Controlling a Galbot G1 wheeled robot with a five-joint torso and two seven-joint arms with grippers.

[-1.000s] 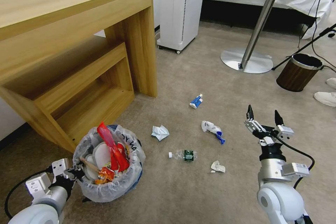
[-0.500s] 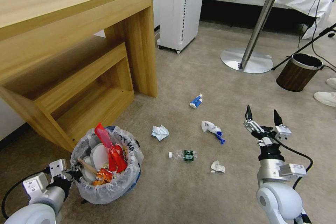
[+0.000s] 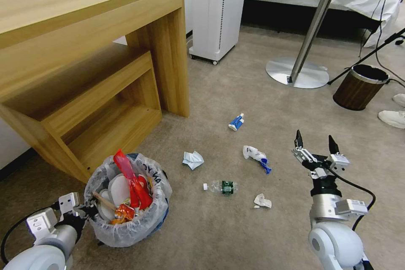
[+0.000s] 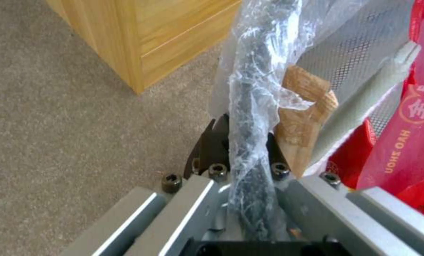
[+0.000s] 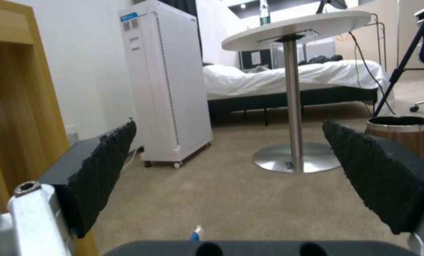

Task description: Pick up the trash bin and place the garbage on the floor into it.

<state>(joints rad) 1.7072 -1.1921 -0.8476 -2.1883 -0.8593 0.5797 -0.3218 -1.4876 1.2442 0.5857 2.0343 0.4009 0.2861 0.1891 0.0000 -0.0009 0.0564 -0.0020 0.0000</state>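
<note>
The trash bin [image 3: 126, 204], blue with a crinkly plastic liner, sits low at my near left, stuffed with red wrappers, white discs and a stick. My left gripper [image 3: 89, 211] is shut on its rim; the left wrist view shows the bag-wrapped rim [image 4: 250, 106] pinched between the dark fingers [image 4: 211, 142]. Garbage lies on the floor [image 3: 236, 232]: a blue-white packet [image 3: 236, 122], crumpled paper [image 3: 193, 160], a white-and-blue wrapper [image 3: 255, 154], a small bottle [image 3: 222, 187] and a paper scrap [image 3: 262, 201]. My right gripper [image 3: 315, 143] hangs open to the right of the litter, empty.
A wooden desk [image 3: 84, 50] with a lower shelf stands at the left, close behind the bin. A white wheeled unit [image 3: 217, 8], a round table's metal base [image 3: 297, 73], a brown wood-grain bin [image 3: 359, 86] and a person's white shoes [image 3: 392, 118] stand farther off.
The trash bin and my left gripper holding it have slid a little toward me and to the left. My right gripper has sunk slightly, still open.
</note>
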